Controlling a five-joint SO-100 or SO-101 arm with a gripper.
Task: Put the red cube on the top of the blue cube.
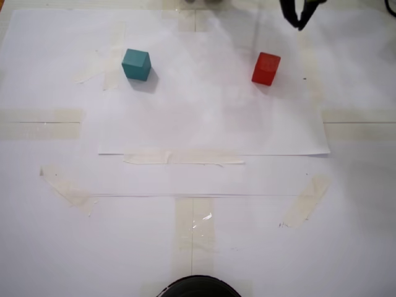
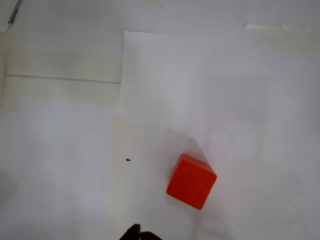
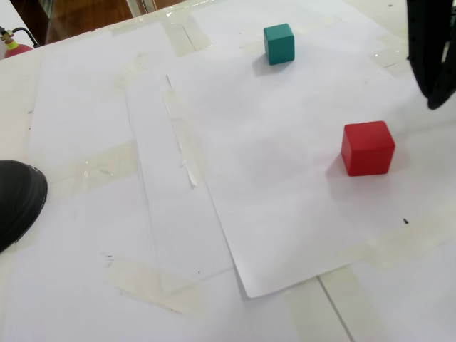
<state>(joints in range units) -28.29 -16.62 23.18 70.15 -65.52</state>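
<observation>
The red cube [image 1: 266, 68] sits on white paper at the right of a fixed view. It also shows in the wrist view [image 2: 191, 181] and in another fixed view [image 3: 367, 147]. The blue cube [image 1: 136, 64] is teal and sits apart at the left; it shows at the far side in another fixed view [image 3: 278, 43]. It is out of the wrist view. My gripper [image 1: 301, 23] hangs above the table behind and right of the red cube, holding nothing. Its black tips [image 2: 140, 234] are together at the bottom edge of the wrist view. It also shows in the other fixed view [image 3: 434, 100].
White paper sheets [image 1: 210, 124] are taped to the table with pale tape strips [image 1: 182, 158]. A black round object [image 1: 198, 288] sits at the near edge and also shows in the other fixed view [image 3: 18, 199].
</observation>
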